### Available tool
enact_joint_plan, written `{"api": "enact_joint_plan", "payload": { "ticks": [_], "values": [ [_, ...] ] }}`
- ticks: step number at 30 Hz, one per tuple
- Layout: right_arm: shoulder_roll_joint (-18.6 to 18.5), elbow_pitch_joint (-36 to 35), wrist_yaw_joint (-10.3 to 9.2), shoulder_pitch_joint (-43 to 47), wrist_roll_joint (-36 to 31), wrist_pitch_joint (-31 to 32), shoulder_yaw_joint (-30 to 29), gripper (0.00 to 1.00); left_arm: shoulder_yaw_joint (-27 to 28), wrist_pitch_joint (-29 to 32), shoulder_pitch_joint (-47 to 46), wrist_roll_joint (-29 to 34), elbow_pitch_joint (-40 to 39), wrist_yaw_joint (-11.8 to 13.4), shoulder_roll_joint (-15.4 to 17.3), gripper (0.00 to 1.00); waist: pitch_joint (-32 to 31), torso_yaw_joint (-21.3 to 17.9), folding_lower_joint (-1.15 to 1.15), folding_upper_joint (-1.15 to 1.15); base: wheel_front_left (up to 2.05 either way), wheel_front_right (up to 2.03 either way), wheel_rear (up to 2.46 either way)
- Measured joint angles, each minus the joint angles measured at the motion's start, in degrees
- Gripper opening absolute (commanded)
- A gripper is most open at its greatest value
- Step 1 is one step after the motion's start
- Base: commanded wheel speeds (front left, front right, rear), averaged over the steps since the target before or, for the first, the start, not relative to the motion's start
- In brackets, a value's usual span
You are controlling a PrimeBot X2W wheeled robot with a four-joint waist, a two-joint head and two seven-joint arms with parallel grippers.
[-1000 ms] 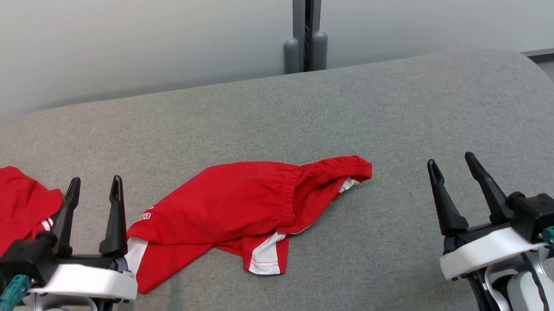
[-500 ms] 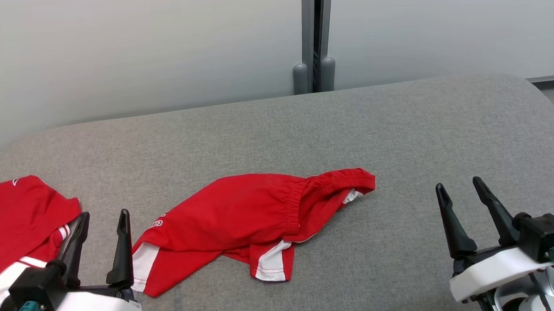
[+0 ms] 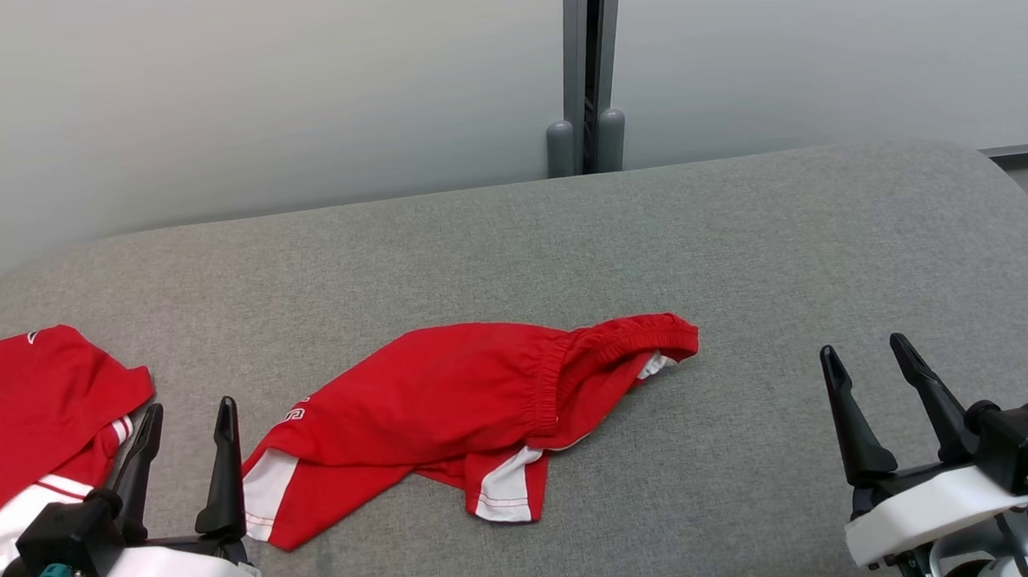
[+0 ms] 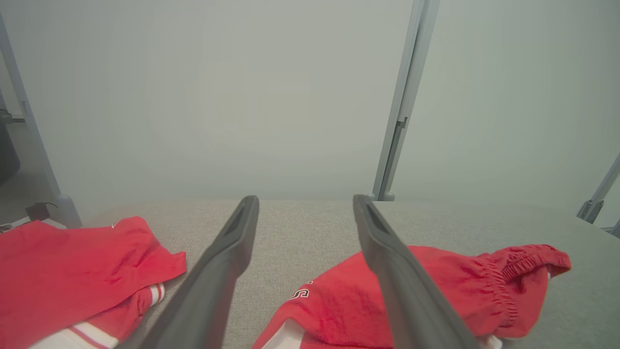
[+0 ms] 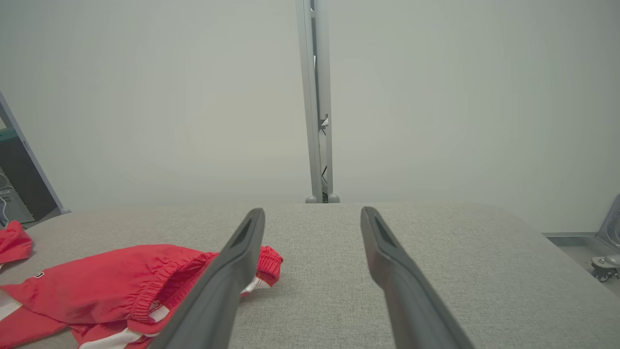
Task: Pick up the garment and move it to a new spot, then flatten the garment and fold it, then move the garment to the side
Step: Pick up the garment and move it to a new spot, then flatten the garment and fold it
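Biggest of all, a grey desk [image 3: 738,253] under everything. On it the garment [image 3: 449,395], red shorts with white bits: bunched up, not flat, not folded. Lies between the two hands, just right of the left hand [image 3: 190,407] and well left of the right hand [image 3: 862,344]. Stretchy waist end toward the right hand, one leg end close beside the left hand. On the far side of the left hand, another red cloth [image 3: 33,405], partly cut off at the edge.

Both hands low and near, opened as wide as can be, holding nothing, touching nothing.

Since a second ago: whole head view slid down a little, more wall [image 3: 254,92] on top, less of the hands at the bottom. Looks like the camera tipping up, not the shorts moving; same bumps, same place on the desk. Hands wide open the whole time too. Means no real start yet: no pick-up, no flattening, no fold. Most likely next: reach in and grab the shorts.
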Motion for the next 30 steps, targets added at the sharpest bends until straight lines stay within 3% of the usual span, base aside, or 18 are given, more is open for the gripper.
{"api": "enact_joint_plan", "payload": {
  "ticks": [30],
  "values": [
    [0.15, -0.4, 0.0, -0.06, -0.09, 0.4, -0.45, 1.0, -1.36, 0.42, -1.05, -0.1, -0.31, 0.93, -0.04, 1.0, 1.19, 0.74, 0.0, 0.0, 0.0, 0.0, 0.0]
  ]
}}
